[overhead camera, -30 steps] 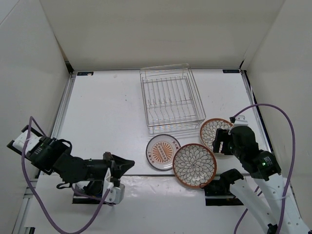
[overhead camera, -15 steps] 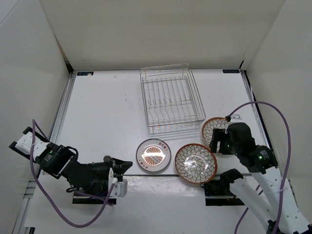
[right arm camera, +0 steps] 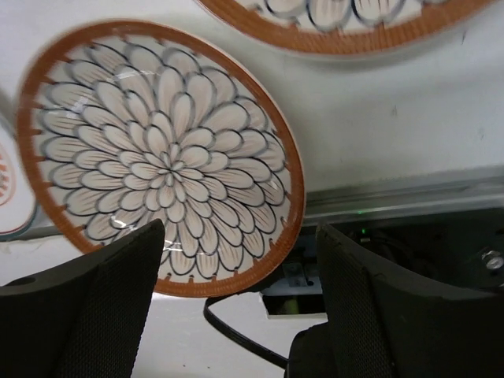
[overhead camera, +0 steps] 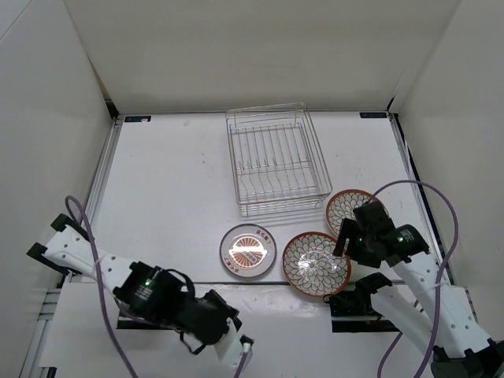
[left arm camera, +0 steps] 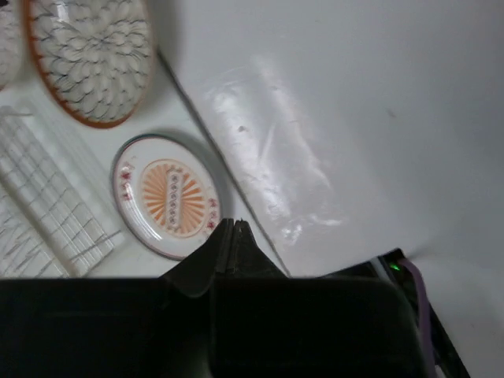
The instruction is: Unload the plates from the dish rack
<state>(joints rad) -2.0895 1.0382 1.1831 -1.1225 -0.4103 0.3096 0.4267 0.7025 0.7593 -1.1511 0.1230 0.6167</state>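
The dish rack [overhead camera: 276,161] stands at the table's back centre with no plates in it. Three plates lie flat in front of it. The grey-rimmed one with the orange centre [overhead camera: 248,250] [left arm camera: 165,197] is on the left. One brown-rimmed petal plate [overhead camera: 316,263] [right arm camera: 161,153] is beside it, and another [overhead camera: 346,206] [right arm camera: 346,24] is partly under my right arm. My right gripper [overhead camera: 350,238] [right arm camera: 236,276] hovers open over the nearer brown plate's edge, holding nothing. My left gripper [left arm camera: 234,226] is shut and empty, drawn back to the near edge.
The rack's corner [left arm camera: 39,197] shows at the left of the left wrist view. A metal rail and the arm base [right arm camera: 378,228] with a black cable [right arm camera: 236,335] lie under my right gripper. White walls enclose the table on three sides.
My left arm has folded back and swung toward the near edge, away from the plates. The grey-rimmed plate sits a little further left than a second ago. My right gripper has tilted slightly lower.
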